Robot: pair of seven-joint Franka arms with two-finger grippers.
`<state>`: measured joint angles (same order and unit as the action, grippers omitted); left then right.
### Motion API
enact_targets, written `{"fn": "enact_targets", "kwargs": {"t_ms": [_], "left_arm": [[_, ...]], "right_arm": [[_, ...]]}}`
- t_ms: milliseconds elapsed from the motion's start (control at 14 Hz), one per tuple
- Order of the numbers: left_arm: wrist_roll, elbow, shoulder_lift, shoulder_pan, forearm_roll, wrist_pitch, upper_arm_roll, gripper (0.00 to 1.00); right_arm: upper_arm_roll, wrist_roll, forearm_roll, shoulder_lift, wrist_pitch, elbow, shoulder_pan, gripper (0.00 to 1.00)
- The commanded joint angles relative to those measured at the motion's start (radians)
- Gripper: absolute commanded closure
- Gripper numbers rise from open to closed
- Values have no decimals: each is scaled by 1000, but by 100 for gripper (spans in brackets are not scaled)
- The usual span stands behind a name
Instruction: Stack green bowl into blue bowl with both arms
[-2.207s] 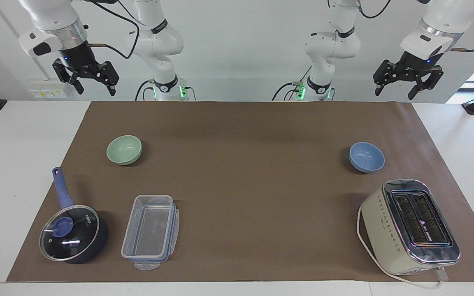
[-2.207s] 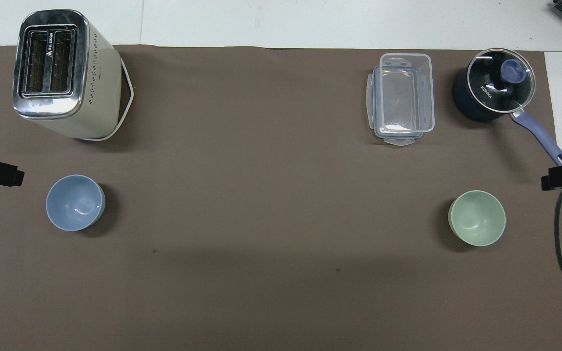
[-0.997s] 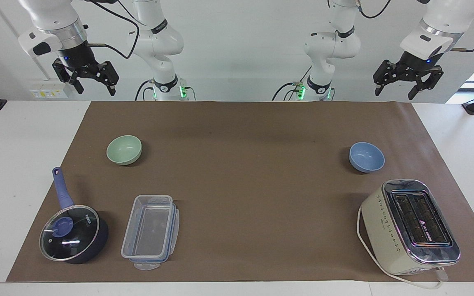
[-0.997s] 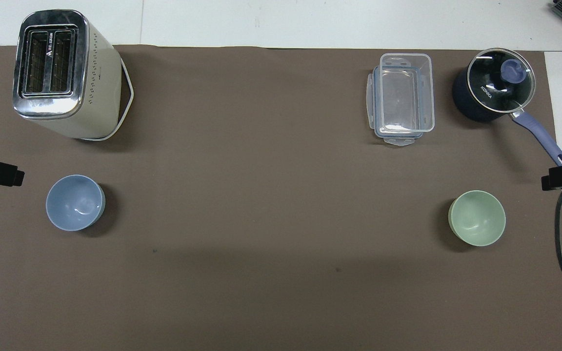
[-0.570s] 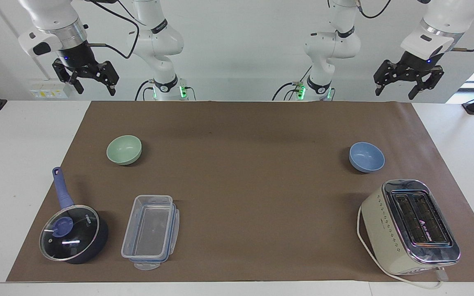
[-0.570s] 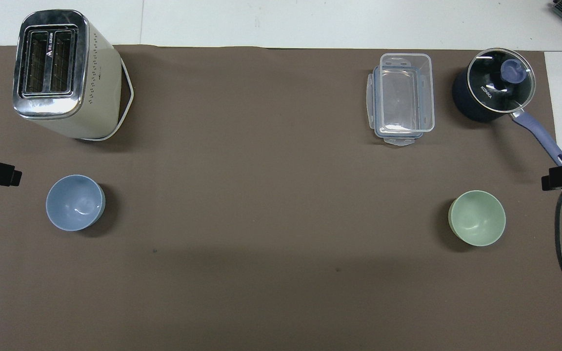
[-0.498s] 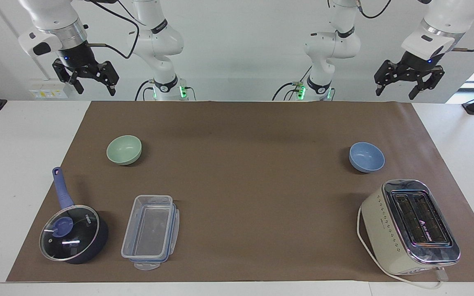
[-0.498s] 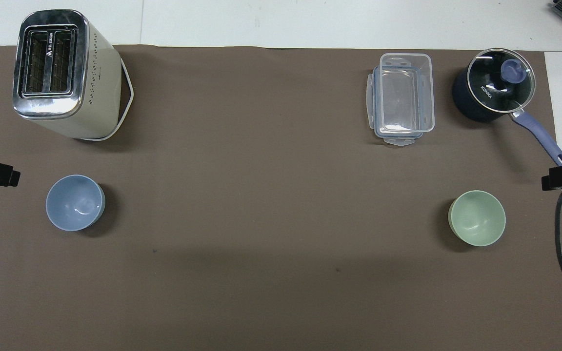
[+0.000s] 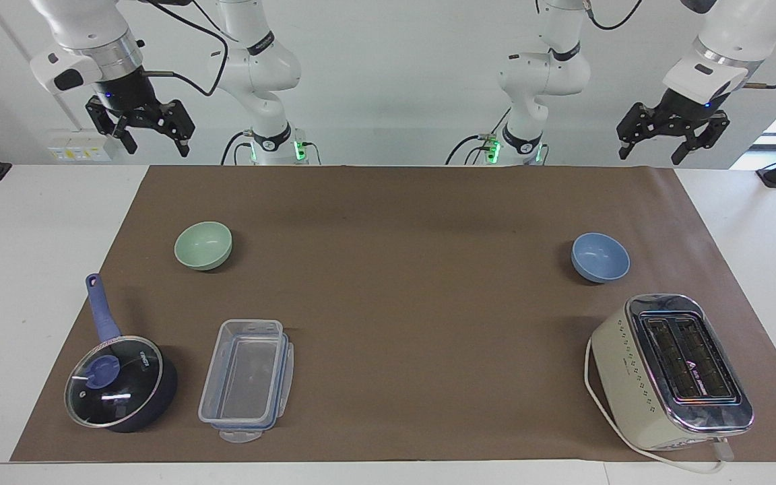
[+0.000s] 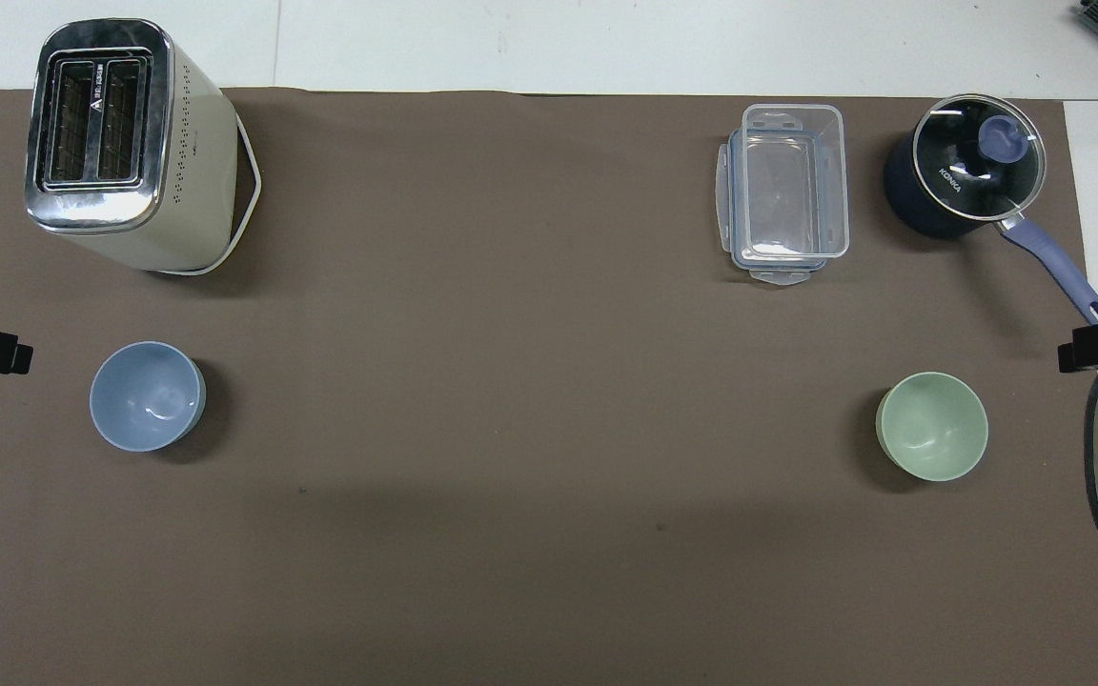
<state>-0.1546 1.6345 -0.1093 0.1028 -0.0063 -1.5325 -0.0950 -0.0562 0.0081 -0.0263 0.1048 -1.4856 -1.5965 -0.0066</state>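
Both grippers hang raised at the robots' edge of the table, empty, fingers spread wide; nothing is gripped and no bowl has been touched.

The right gripper (image 9: pixel 140 131) hangs over the table edge at the right arm's end. The green bowl (image 9: pixel 203 245) sits upright on the brown mat (image 9: pixel 401 296), below this gripper and out from it toward the table's middle. It lies well apart from the fingers.

The left gripper (image 9: pixel 672 135) hangs over the mat's corner at the left arm's end. The blue bowl (image 9: pixel 600 257) sits upright below it, also out from it and slightly toward the centre, with the toaster (image 9: pixel 671 370) just past the bowl.

Judgement: each bowl lies in front of its own arm, the two bowls well apart at opposite ends of the mat. The right arm is plainly nearer the green bowl and suited to fetch it; the left arm is nearer the blue bowl. Being round, neither bowl dictates a grip axis. Stacking has not begun.
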Motion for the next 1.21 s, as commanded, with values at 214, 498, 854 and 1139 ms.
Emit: {"fn": "enact_targets", "kwargs": {"t_ms": [214,498,854,1139], "left_arm": [[-40,250,-58,-86,-20,-237,5,0],[-115,387,-50,-143,-53,-380,5,0],[-212,466,16,-187,-75,-529,3,0],[-215,472,101,-209,-81,-604,3,0]], "right_arm": [[6,4,9,9,4,0,-10,0],[6,4,9,9,4,0,-10,0],[6,4,9,9,4,0,-9,0],[6,4,9,9,4,0,-10,0]]}}
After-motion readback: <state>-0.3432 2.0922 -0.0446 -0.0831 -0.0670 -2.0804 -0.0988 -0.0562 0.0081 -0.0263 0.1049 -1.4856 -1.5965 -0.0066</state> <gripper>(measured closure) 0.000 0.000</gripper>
